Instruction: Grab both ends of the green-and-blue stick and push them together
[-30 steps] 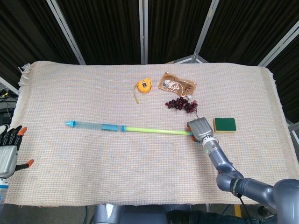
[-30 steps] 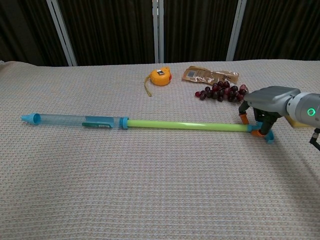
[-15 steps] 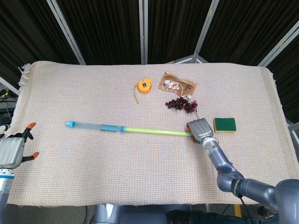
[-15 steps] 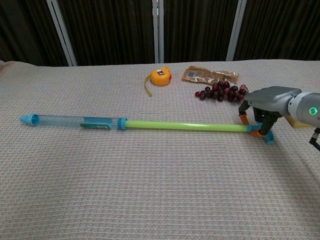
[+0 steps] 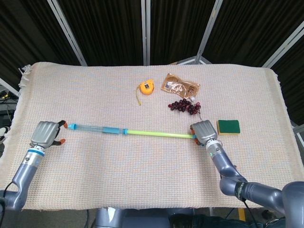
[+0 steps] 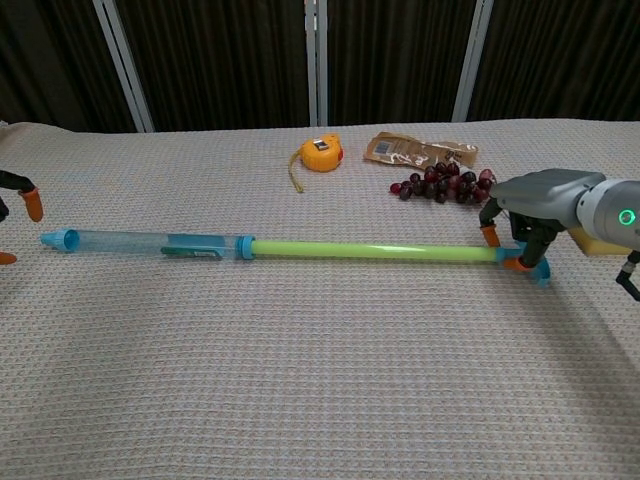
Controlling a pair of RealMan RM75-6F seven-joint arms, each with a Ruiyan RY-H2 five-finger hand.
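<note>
Stick (image 5: 128, 131) between left hand (image 5: 45, 133) and gripping right hand (image 5: 204, 131).

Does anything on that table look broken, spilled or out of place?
Nothing stands out. The green-and-blue stick lies flat and whole, and the grapes, tape measure, snack packet and sponge sit apart on the cloth.

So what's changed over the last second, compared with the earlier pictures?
The left hand has swung in from the table's left edge to the stick's blue tip, not gripping it yet. The right hand stays on the green end. The stick has barely shifted; everything else is unmoved.
</note>
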